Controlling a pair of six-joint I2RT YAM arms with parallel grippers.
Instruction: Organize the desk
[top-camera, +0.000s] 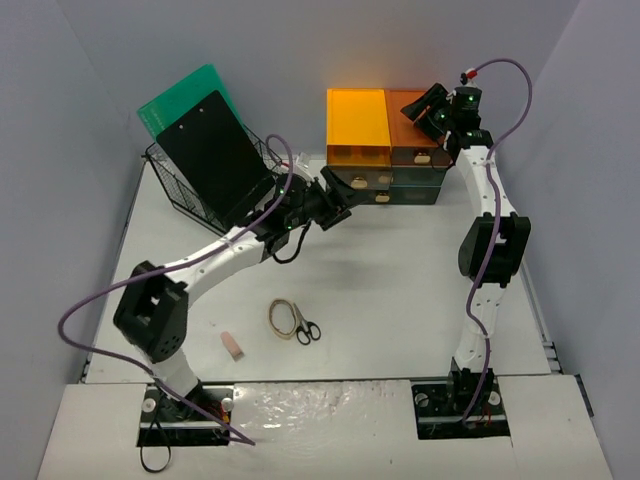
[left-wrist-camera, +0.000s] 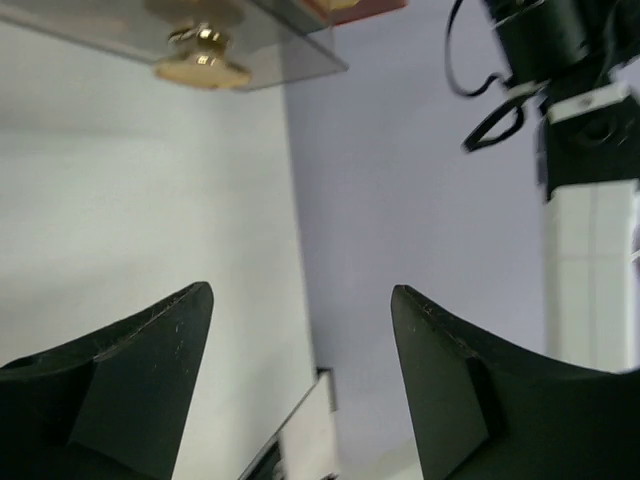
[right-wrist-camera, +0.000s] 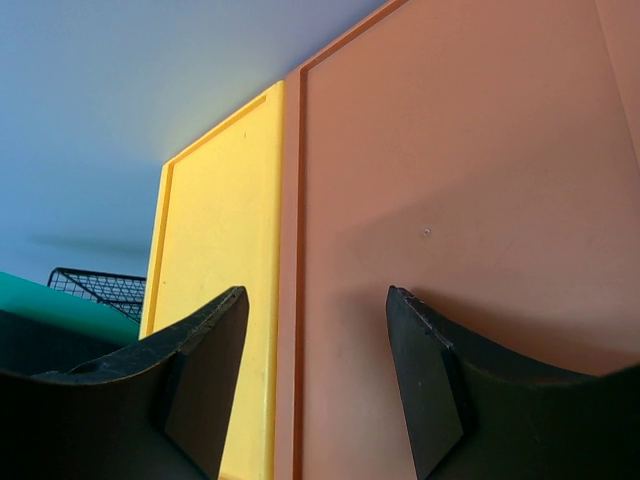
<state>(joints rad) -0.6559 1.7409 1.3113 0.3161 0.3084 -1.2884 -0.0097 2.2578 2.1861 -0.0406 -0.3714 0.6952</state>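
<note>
While left fingers and right fingers apart, empty: desk, wide, flat, matte white.

scissors touching tan loop | pink eraser nearby | clipboard in wire basket | drawer unit

The white counter carries a black wire basket at its far left corner and a drawer unit at the far edge, right of centre. Near the front, left of centre, lie black-handled scissors, their blades across a tan loop. A small pink eraser lies just left of them, apart.
</note>
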